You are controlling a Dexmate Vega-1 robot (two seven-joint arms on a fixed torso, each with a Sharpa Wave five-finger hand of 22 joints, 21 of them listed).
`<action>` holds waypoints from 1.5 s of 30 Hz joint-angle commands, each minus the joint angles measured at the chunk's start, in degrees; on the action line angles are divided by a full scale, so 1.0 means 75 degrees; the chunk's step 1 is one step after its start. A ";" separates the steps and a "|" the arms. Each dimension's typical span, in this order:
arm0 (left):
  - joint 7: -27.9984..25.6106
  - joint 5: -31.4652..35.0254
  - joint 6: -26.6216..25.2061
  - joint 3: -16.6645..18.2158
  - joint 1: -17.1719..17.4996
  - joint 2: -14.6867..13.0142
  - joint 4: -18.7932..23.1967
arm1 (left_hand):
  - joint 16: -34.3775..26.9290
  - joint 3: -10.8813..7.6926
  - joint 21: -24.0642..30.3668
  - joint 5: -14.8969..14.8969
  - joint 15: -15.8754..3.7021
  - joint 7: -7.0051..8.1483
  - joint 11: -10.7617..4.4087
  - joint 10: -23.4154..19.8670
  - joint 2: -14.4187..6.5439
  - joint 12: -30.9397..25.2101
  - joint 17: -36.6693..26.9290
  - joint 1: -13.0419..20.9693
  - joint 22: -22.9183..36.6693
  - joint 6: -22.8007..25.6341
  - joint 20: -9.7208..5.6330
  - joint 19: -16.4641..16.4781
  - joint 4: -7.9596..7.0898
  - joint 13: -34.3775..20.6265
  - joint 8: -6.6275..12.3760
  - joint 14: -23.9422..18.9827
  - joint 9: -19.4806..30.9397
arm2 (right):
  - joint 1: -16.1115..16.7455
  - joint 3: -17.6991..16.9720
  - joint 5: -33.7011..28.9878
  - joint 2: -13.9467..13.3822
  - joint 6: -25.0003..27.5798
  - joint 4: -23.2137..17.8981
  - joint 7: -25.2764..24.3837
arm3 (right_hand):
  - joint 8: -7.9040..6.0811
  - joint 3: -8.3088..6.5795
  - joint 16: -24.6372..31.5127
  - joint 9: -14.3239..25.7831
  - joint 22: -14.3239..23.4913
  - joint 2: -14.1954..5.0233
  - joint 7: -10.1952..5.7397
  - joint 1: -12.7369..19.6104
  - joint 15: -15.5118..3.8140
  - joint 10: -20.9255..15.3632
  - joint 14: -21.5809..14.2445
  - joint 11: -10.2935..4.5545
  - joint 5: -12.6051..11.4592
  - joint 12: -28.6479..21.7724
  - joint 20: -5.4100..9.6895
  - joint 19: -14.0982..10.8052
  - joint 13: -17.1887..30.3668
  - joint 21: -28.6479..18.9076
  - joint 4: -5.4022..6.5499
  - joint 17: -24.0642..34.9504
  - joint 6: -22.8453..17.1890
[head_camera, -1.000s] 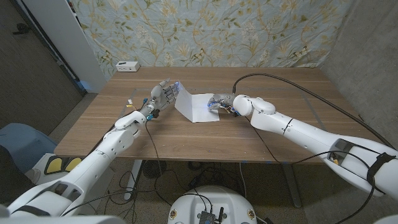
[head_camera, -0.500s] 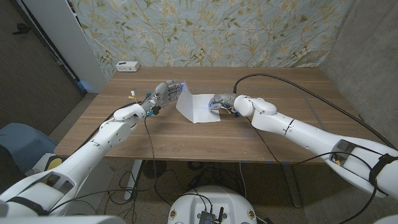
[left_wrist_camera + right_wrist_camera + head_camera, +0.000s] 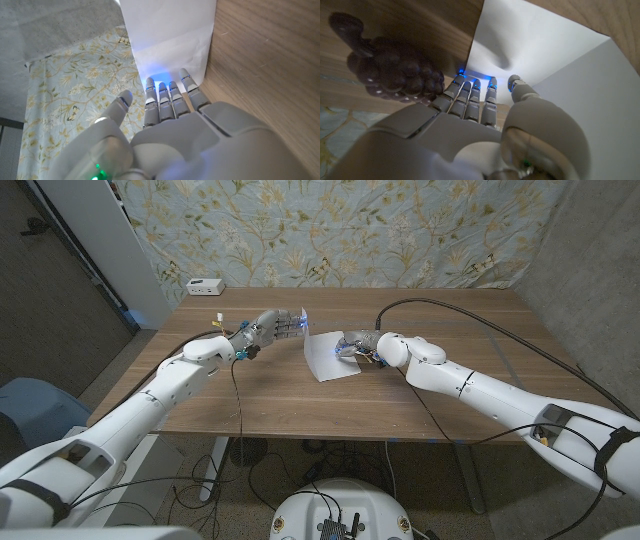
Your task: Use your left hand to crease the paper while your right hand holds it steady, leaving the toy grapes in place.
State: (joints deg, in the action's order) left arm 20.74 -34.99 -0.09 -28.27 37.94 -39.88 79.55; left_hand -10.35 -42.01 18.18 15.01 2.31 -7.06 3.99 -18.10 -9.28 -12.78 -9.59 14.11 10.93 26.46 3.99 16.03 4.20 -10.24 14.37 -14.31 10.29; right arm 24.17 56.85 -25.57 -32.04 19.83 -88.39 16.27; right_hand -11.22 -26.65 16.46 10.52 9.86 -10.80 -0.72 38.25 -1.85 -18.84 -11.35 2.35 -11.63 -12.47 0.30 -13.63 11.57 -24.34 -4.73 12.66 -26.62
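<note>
A white sheet of paper [image 3: 326,358] lies mid-table with its left part lifted off the wood. My left hand [image 3: 270,328] reaches in from the left with straight fingers [image 3: 165,91] against the raised flap [image 3: 170,30], gripping nothing. My right hand [image 3: 358,345] presses its fingertips [image 3: 470,92] down on the sheet's right part [image 3: 535,45]. The dark purple toy grapes [image 3: 395,70] sit on the wood just off the paper's edge, beside my right hand's fingers.
A small white box [image 3: 205,285] stands at the table's far left corner. A small white connector with yellow wires sticks up from my left wrist. A black cable [image 3: 460,315] arcs over the right side. A floral cloth hangs behind the table.
My left hand has moved rightward and farther across the table, pushing the raised flap over toward my right hand. The right hand has stayed in place on the paper.
</note>
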 commanded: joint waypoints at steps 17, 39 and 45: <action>0.0343 0.2846 0.0458 -0.1240 -0.1354 -0.0376 -0.0393 | 0.0086 -0.0338 -0.0325 0.0378 -0.0283 0.0170 -0.0266 -0.0068 -0.0168 0.0108 -0.0024 0.0339 0.0021 0.0166 -0.0383 -0.0685 0.0084 -0.0056 -0.0271 0.0398 0.0049 | -0.0089 -0.0007 0.0053 0.0129 -0.0072 0.0191 0.0058 | -0.0019 -0.0022 0.0027 0.0043 0.0027 -0.0029 -0.0011 0.0009 -0.0006 -0.0064 -0.0084 0.0021 -0.0003 0.0020 0.0008 -0.0074 0.0027 0.0061 0.0077 0.0039 -0.0090; 0.1302 0.4633 0.1044 -0.2269 -0.2709 0.0298 -0.1388 | -0.0023 -0.0354 -0.0344 0.0593 -0.0479 0.0320 -0.0413 -0.0316 -0.0206 0.0115 -0.0069 0.0711 0.0022 0.0402 -0.0476 -0.0657 0.0028 -0.0055 -0.0426 0.0355 0.0050 | -0.0198 -0.0031 0.0205 0.0282 -0.0217 0.0494 -0.0153 | 0.0003 -0.0020 0.0026 0.0043 0.0027 -0.0021 -0.0004 0.0035 0.0003 -0.0066 -0.0090 0.0007 -0.0005 0.0027 0.0050 -0.0111 0.0027 0.0092 0.0080 0.0038 -0.0091; 0.1367 0.4893 0.0914 -0.2399 -0.2850 0.0358 -0.1475 | -0.0026 -0.0251 -0.0348 0.0585 -0.0450 0.0321 -0.0398 -0.0239 -0.0165 0.0150 -0.0093 0.0619 0.0026 0.0330 -0.0433 -0.0661 -0.0102 -0.0058 -0.0468 0.0405 0.0053 | -0.0018 -0.0257 0.0258 0.0099 -0.0251 0.0169 -0.0480 | 0.0009 -0.0020 0.0035 0.0043 0.0027 -0.0019 0.0004 0.0049 0.0002 -0.0084 -0.0116 0.0028 -0.0007 0.0024 0.0044 -0.0144 0.0027 0.0097 0.0078 0.0037 -0.0091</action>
State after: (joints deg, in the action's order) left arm 29.60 -4.04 8.69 -43.42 19.70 -38.05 69.44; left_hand -10.20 -44.19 15.79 19.30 -1.05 -4.49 0.91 -20.13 -10.86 -11.85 -10.02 19.29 10.94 29.15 0.59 11.04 3.68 -10.54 10.99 -11.52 10.53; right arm 22.80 56.76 -24.15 -30.06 18.23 -84.80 15.49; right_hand -11.22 -26.73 16.46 10.52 9.93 -10.80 -0.61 38.25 -1.63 -18.84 -11.57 2.35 -11.63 -12.47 0.72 -14.04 11.57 -23.67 -4.34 12.65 -26.72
